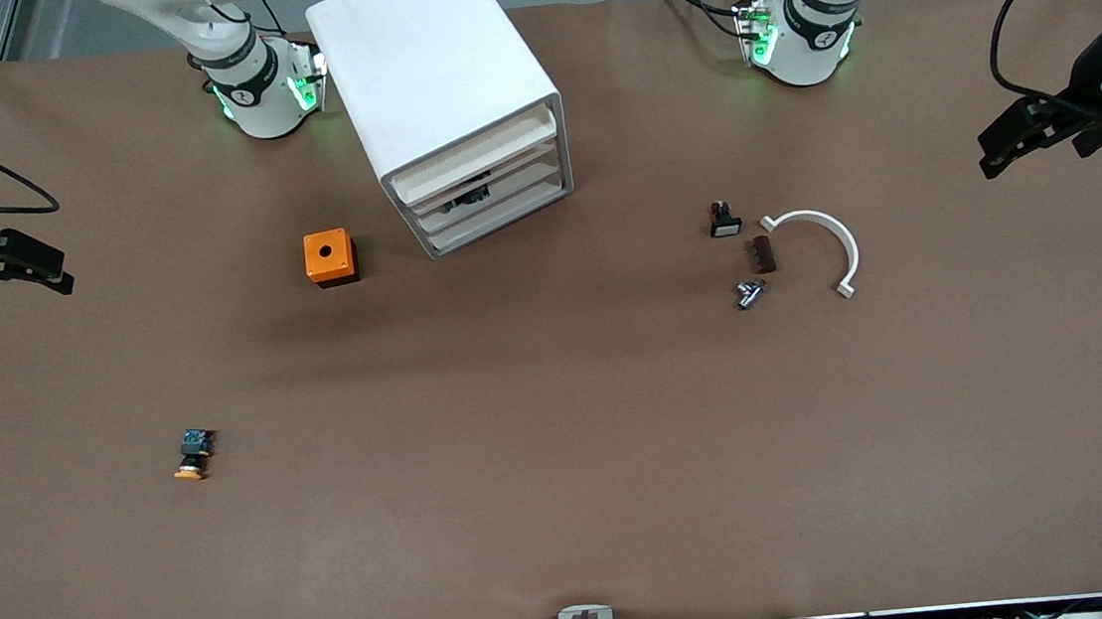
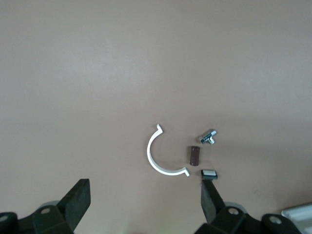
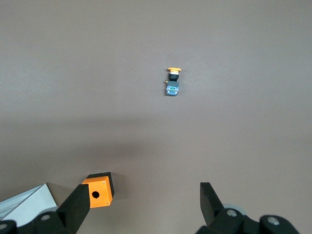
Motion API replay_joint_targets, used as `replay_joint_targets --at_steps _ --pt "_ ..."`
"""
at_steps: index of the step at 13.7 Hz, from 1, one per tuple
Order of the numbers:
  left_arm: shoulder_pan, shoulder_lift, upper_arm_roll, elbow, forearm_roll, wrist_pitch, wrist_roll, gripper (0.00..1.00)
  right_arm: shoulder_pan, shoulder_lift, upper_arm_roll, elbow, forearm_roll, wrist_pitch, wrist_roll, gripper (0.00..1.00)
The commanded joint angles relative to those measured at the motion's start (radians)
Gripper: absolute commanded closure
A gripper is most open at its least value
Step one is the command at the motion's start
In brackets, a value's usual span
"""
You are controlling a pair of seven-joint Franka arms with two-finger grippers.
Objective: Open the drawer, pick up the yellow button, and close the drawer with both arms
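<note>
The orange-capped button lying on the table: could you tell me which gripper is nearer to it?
The right one. The right gripper, open, hovers at the right arm's end of the table, where the button lies. The left gripper, open, hovers at the left arm's end.

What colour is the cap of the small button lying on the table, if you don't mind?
Orange, on the button with its black-and-blue body; the right wrist view shows it best.
</note>
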Motion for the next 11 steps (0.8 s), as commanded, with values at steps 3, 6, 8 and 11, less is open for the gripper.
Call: replay_joint_targets --at_steps 3,6,8,11 --pt "-0.024 -0.168 0.024 -0.175 -0.029 0.000 0.085 0.00 0.017 -0.024 -0.003 -0.014 -0.012 -0.003 0.015 0.00" --pt "-0.027 -0.188 0.014 -0.191 -0.027 -0.012 0.082 0.00 0.019 -0.023 -0.011 -0.013 -0.012 -0.001 0.015 0.00" --pt "-0.027 -0.188 0.003 -0.191 -0.029 -0.020 0.082 0.00 0.019 -0.023 -0.012 -0.014 -0.012 -0.001 0.015 0.00" --pt "-0.030 -0.185 0.003 -0.189 -0.029 -0.021 0.075 0.00 0.016 -0.023 -0.012 -0.014 -0.012 0.002 0.015 0.00"
